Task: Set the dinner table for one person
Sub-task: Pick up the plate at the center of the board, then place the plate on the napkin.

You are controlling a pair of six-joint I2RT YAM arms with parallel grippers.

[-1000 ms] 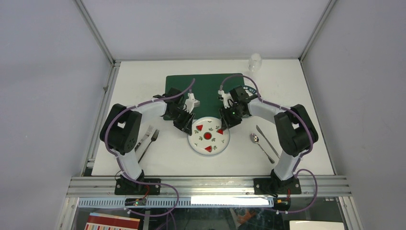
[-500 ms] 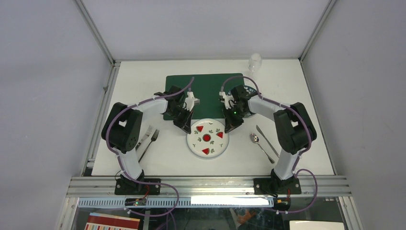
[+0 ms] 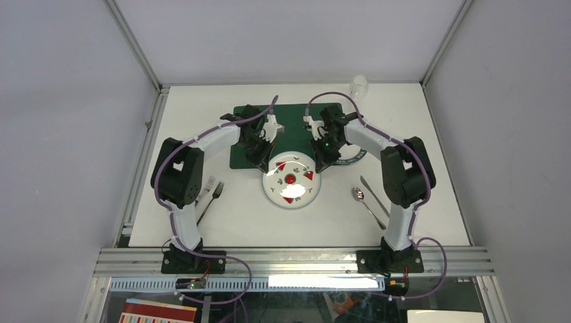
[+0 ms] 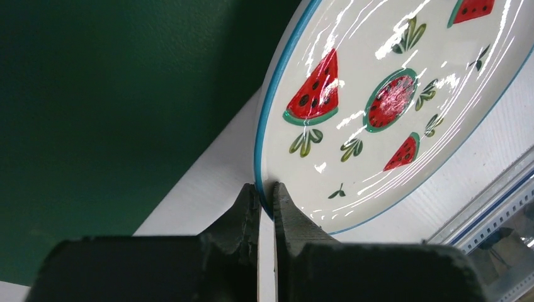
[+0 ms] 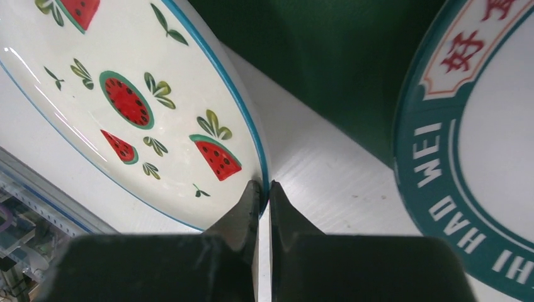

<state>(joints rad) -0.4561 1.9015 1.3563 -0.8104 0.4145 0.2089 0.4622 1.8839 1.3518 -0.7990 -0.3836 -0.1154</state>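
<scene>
L hand (image 4: 266,189): clamped on plate (image 4: 352,126) rim, left side.
R hand (image 5: 263,187): clamped on rim opposite; two grips prob to keep it level.
Plate: over placemat (image 3: 296,118) near edge, above desk (image 3: 192,111).
Next: prob centre on placemat.
Fork (image 3: 210,200), spoon (image 3: 367,204): flat on desk, flanking.

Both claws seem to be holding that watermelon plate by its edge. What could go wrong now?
The left gripper and right gripper each pinch only the thin glossy rim of the plate, so it might slip out. If the two don't move together, the plate could tilt or twist free. The teal-rimmed dish lies close beside the right gripper and could get bumped.
</scene>
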